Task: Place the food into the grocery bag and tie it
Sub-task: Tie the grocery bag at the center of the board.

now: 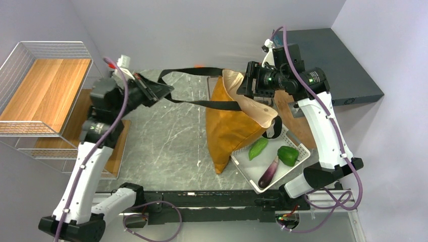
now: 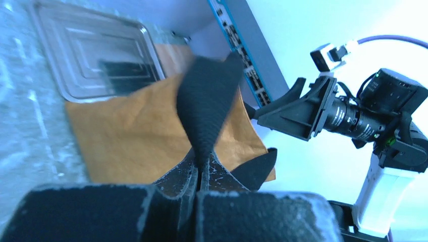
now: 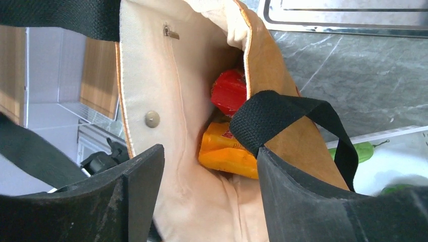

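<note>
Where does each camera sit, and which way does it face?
Top external: above, behind the bases, looking down on the grocery bag; both arms show.
Left wrist: on the left gripper, facing the bag along the black strap its shut jaws pinch.
Right wrist: on the right gripper, looking between open jaws into the bag at red packet and orange packet.
Shared: all see bag, strap.

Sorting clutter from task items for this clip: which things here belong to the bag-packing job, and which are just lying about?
Job: grocery bag, black strap, red packet, orange packet, left gripper, right gripper.
Lying about: white tray, eggplant, bell pepper, green chili, wire shelf, metal tray, dark box.
</note>
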Controlling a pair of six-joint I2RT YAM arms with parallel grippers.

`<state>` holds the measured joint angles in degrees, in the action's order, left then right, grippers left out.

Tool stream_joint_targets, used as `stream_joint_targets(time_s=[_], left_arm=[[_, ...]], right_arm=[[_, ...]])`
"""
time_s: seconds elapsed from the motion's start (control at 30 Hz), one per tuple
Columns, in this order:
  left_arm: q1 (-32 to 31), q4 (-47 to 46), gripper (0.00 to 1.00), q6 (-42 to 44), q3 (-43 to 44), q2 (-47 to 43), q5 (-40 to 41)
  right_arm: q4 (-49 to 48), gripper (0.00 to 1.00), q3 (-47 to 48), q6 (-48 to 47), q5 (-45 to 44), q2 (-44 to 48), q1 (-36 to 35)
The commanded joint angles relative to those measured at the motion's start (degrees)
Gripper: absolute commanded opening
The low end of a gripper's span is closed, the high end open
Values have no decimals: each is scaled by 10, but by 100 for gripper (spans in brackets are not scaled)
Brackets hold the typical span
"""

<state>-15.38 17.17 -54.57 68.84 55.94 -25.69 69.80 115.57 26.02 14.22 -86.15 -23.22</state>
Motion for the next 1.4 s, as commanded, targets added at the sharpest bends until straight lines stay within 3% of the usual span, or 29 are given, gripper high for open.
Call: stream_joint_targets(time_s=[0.0, 0.2, 0.33, 0.53, 0.8, 1.23, 1.37], left_arm=[[56, 188, 0, 125, 128, 20, -28], [89, 252, 0, 153, 265, 57, -46], [100, 247, 0, 143, 293, 72, -73], [121, 264, 0, 152, 303, 76, -96], [146, 271, 0, 155, 300, 71, -110], [153, 280, 0, 168, 282, 54, -114], [153, 290, 0, 175, 284, 47, -112]], right_arm=[[-37, 71, -1, 19, -19, 23, 0], [-9, 85, 26, 11, -122, 14, 5], [-17, 89, 15, 20, -200, 25, 31], [-59, 90, -79, 42, -259, 76, 92], [-110, 86, -322, 194, -225, 209, 139], [-114, 83, -486, 232, -145, 284, 154], [-152, 85, -489, 208, -104, 297, 163]])
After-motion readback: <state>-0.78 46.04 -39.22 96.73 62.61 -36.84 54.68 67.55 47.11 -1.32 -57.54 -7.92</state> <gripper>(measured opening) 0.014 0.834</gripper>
